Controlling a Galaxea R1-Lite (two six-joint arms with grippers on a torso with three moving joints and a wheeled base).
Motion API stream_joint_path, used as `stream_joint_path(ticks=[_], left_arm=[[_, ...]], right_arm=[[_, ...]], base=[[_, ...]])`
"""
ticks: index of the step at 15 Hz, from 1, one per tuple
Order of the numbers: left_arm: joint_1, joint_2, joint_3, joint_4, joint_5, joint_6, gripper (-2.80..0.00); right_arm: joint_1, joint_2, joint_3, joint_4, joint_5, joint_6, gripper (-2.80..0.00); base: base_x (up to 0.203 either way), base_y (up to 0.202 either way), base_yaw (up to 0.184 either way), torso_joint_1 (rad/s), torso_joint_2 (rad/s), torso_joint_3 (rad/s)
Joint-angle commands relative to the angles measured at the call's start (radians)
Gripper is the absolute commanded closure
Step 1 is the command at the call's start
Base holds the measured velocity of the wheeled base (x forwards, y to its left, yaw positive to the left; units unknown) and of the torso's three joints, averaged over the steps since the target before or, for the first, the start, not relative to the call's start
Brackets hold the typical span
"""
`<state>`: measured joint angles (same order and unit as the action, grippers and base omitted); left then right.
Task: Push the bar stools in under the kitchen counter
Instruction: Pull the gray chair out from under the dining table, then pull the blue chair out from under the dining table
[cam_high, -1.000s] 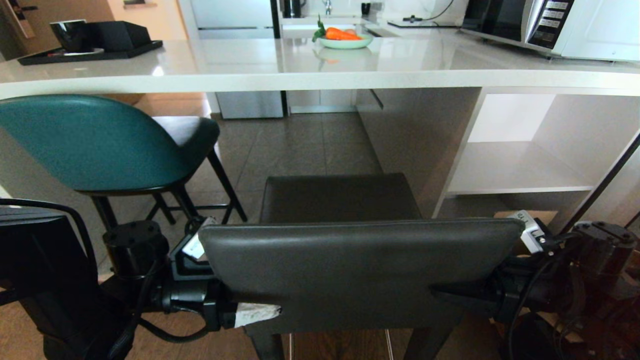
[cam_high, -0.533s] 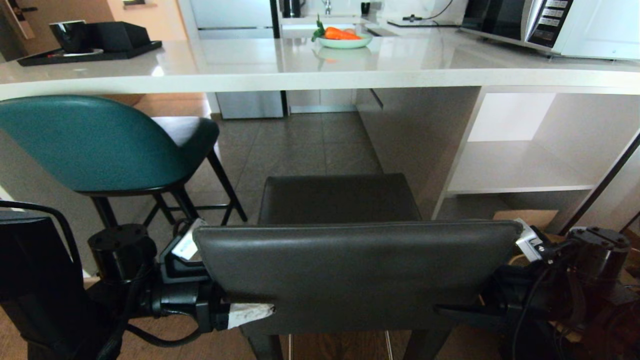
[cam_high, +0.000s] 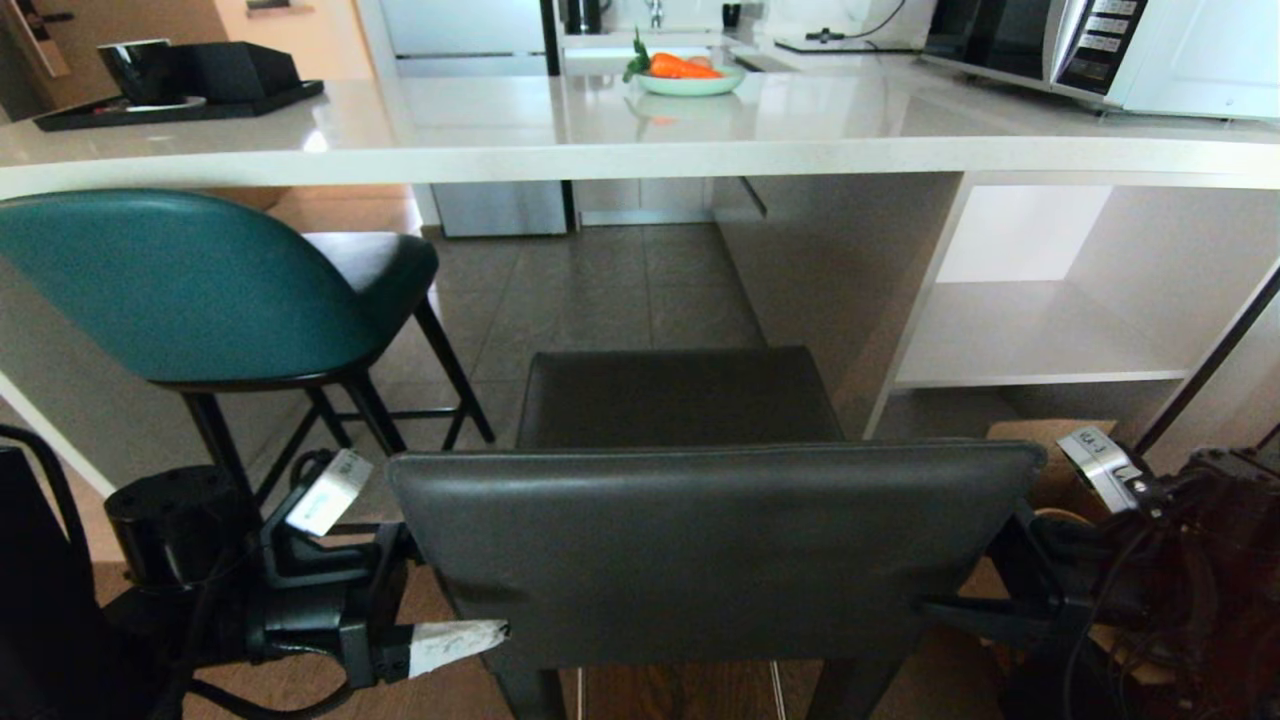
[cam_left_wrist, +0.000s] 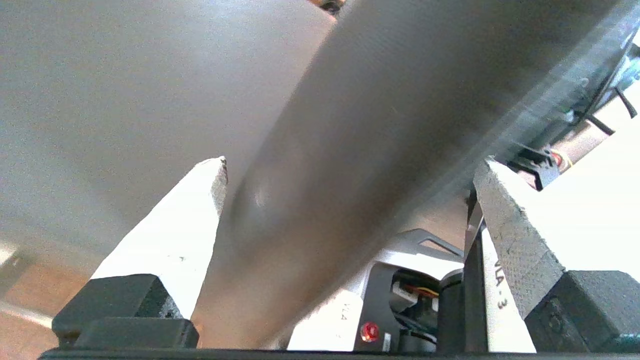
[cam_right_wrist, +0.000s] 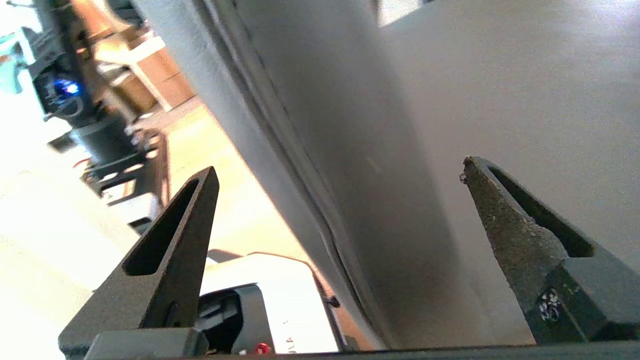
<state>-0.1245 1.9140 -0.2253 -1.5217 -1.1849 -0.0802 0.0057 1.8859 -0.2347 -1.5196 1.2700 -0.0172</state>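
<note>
Directly in front of the kitchen counter (cam_high: 640, 150), the dark grey stool (cam_high: 700, 540) is standing with its seat pointing at the gap beneath the slab, its back nearest the robot and the front of the seat not yet under the thick counter edge. The teal stool (cam_high: 190, 290) is sitting further along the counter on the robot's left, its seat reaching only partly under the edge.

Over the last second both arms have been drawing outward from the grey backrest. The left gripper (cam_high: 400, 570) has been sliding away from the left edge of the back, its jaws widening to their fullest, and the right gripper (cam_high: 1000, 590) has been moving outward at the right edge. The stool itself has hardly shifted against the counter. In my judgement the robot is letting go after a short shove or re-seating its hold, and the pushing is still to be done.

The left gripper is standing wide, one taped finger (cam_left_wrist: 170, 250) on each face of the backrest edge, holding nothing; it looks just clear of the leather, though the close view makes contact hard to rule out. The right gripper (cam_right_wrist: 340, 200) is likewise spread wide around the opposite edge, with daylight showing beside both dark fingers (cam_right_wrist: 170, 245), gripping nothing.
</note>
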Motion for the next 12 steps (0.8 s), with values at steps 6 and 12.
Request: stream_joint_path(ticks=[6,12], left_arm=[[0.261,-0.119,0.137,-0.008,-0.005,0.046,-2.80],[0.746,-0.328,0.254,-0.008,-0.008,0.041,-2.80]], right_arm=[[-0.129,-0.116,0.173,-0.010,0.005,-0.021,-2.80],[-0.403,-0.478,0.254,0.003,-0.038,-0.019,-2.80]], base=[[0.000,0.000,0.000,0.000,0.00,0.000],[0.000,0.000,0.000,0.000,0.00,0.000]])
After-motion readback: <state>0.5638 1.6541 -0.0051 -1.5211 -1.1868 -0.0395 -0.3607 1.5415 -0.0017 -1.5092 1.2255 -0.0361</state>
